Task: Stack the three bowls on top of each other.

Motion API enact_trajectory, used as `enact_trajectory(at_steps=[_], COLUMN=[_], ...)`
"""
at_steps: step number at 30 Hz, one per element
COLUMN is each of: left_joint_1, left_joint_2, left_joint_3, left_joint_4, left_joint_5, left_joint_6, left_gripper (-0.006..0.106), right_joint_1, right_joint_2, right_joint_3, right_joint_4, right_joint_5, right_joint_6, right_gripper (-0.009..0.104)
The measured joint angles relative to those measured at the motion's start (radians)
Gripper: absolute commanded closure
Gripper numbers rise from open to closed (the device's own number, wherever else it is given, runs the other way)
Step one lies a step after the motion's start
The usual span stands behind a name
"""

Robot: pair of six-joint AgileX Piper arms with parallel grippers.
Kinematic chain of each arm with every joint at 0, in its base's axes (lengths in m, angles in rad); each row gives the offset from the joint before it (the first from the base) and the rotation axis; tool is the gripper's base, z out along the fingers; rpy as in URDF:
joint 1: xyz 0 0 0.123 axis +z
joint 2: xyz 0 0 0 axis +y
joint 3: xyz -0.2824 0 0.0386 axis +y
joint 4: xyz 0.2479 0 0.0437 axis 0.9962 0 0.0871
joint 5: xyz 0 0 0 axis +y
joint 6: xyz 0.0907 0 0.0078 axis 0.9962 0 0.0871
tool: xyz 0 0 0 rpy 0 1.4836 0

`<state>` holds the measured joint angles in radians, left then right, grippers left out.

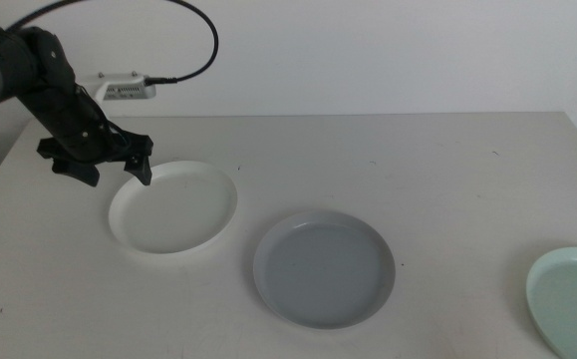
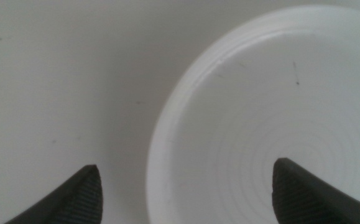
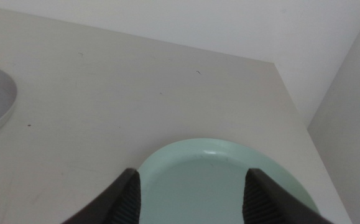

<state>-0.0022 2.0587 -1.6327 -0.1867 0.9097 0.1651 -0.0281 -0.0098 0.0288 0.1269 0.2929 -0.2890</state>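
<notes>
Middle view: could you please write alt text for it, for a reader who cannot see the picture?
The left gripper, jaws open, hovers at the left rim of a white bowl on a pale table. A grey bowl lies apart to its right, and a mint green bowl is cut off at the picture's right edge.

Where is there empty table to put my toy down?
Bare table lies behind the grey bowl, and between it and the mint bowl. It is crowded at the white bowl, where the left gripper straddles its rim. The right gripper waits over the mint bowl.
</notes>
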Motion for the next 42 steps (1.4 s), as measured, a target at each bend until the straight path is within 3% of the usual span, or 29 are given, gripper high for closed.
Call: enact_trajectory(at_steps=[5, 9, 18, 19, 28, 42], left_joint_1=[0.000, 0.000, 0.000, 0.000, 0.002, 0.002], left_joint_2=[0.063, 0.093, 0.112, 0.114, 0.117, 0.032], left_joint_3=[0.000, 0.000, -0.001, -0.002, -0.006, -0.001], left_joint_4=[-0.031, -0.043, -0.045, -0.044, -0.037, 0.013], left_joint_5=[-0.031, -0.036, -0.046, -0.045, -0.030, 0.044], left_joint_6=[0.030, 0.036, 0.038, 0.038, 0.039, 0.002], left_gripper=[-0.001, 0.011, 0.055, 0.066, 0.100, 0.100], right_joint_1=[0.000, 0.000, 0.000, 0.000, 0.000, 0.000], right_joint_2=[0.000, 0.000, 0.000, 0.000, 0.000, 0.000], right_joint_3=[0.000, 0.000, 0.000, 0.000, 0.000, 0.000], right_joint_4=[0.000, 0.000, 0.000, 0.000, 0.000, 0.000], right_joint_5=[0.000, 0.000, 0.000, 0.000, 0.000, 0.000], right_joint_6=[0.000, 0.000, 0.000, 0.000, 0.000, 0.000], right_gripper=[0.052, 0.052, 0.052, 0.052, 0.052, 0.052])
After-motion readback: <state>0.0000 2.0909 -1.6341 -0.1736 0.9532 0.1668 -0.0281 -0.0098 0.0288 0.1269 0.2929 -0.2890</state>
